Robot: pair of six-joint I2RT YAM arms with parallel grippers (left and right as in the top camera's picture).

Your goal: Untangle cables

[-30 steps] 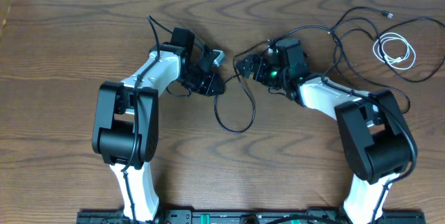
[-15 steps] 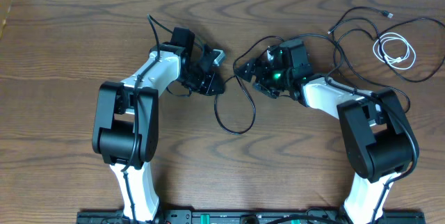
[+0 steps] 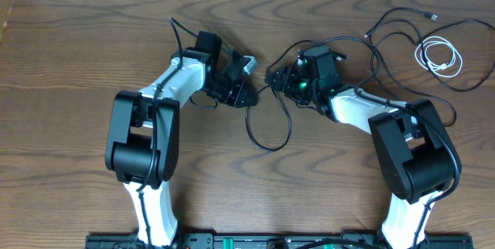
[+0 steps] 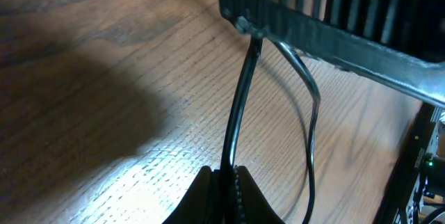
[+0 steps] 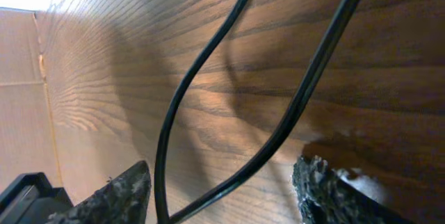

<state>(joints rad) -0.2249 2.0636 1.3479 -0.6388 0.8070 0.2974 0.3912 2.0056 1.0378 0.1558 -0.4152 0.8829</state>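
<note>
Table (image 3: 77, 63) unchanged; the arms have shifted: L arm (image 3: 174, 83) has swung a bit toward centre and R arm (image 3: 363, 110) has nudged its wrist in to meet it, so both claws now sit close together mid-table; the black cable (image 4: 236, 113) has gone along, its slack loop on the wood now lying further right than a sec ago; white cable (image 3: 438, 56) sits coiled at far right, well apart, not moved; L claw (image 4: 224, 190) is pinched tight on the black cable, which runs fairly straight up toward the other arm's dark head; R claw (image 5: 221, 182) has fingers apart w/ two black strands passing between them, touching neither as far as I can tell; prob. L is anchoring one strand while R lines up a grab to pull the crossing open; tangle not yet undone.
</note>
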